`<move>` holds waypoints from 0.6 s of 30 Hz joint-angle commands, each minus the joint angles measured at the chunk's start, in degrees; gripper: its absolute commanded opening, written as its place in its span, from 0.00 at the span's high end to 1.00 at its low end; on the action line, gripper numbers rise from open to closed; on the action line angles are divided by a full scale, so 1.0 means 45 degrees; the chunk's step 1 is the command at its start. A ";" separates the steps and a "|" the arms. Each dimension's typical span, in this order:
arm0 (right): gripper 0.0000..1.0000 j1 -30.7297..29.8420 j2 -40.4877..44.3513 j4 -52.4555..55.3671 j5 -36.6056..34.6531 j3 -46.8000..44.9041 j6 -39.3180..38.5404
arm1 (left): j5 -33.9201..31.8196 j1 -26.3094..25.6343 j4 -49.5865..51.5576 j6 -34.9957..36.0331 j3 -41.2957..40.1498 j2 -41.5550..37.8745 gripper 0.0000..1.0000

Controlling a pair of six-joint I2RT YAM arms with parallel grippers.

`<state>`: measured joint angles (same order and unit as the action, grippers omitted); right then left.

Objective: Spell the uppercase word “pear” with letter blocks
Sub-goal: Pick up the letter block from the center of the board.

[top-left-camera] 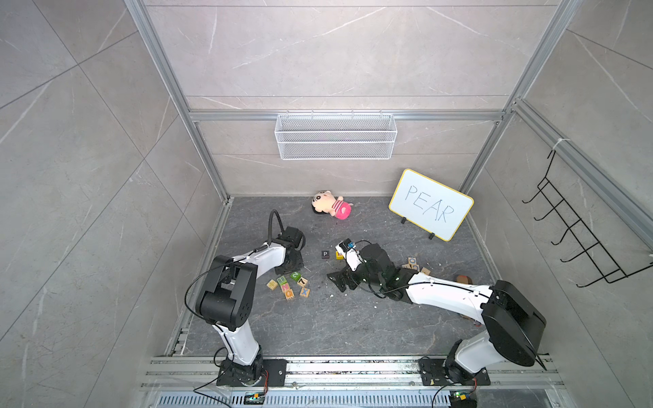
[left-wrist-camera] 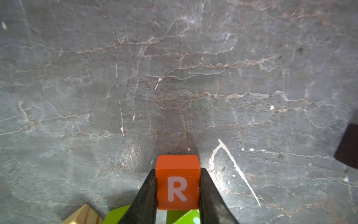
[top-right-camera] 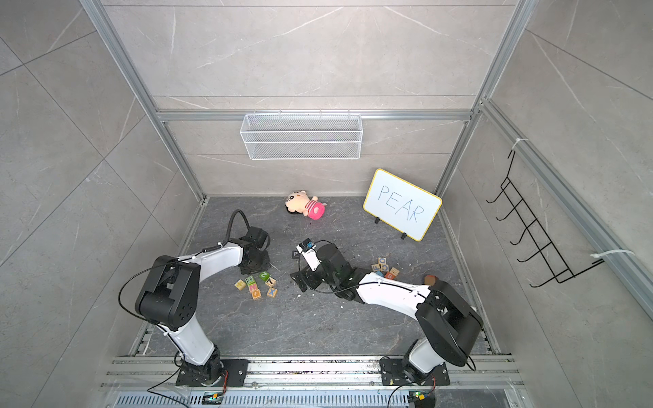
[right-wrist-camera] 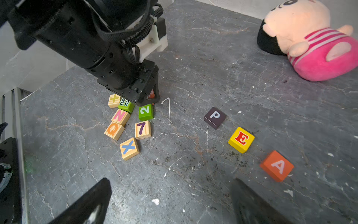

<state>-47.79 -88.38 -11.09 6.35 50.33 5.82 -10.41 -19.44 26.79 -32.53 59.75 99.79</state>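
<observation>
The left claw [left-wrist-camera: 177,171] is clenched on the R block [left-wrist-camera: 177,186], which is gripped by two opposite sides with its letter turned toward the wrist camera. Whether it is lifted clear of the tabletop [left-wrist-camera: 135,77] cannot be told. A cluster of wooden blocks [right-wrist-camera: 143,129] lies just beside it. Off to the robot's right, the P block [right-wrist-camera: 214,117], E block [right-wrist-camera: 241,139] and A block [right-wrist-camera: 277,165] are laid in a line, each apart from the next. The free end past the A is judged to be the R's place. It lies farthest from the left claw and nearer the right claw [right-wrist-camera: 172,182], which is spread wide and empty above that row.
</observation>
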 commanded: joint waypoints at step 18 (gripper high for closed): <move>0.01 0.1661 0.1729 0.0834 -0.1557 -0.0309 0.1695 | -0.1573 -0.2633 0.2946 -0.0108 0.3901 -0.2144 0.84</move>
<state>-42.19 -82.78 -10.07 0.21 50.17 10.48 -15.00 -28.53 36.27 -32.18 73.06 91.59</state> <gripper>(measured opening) 0.990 0.325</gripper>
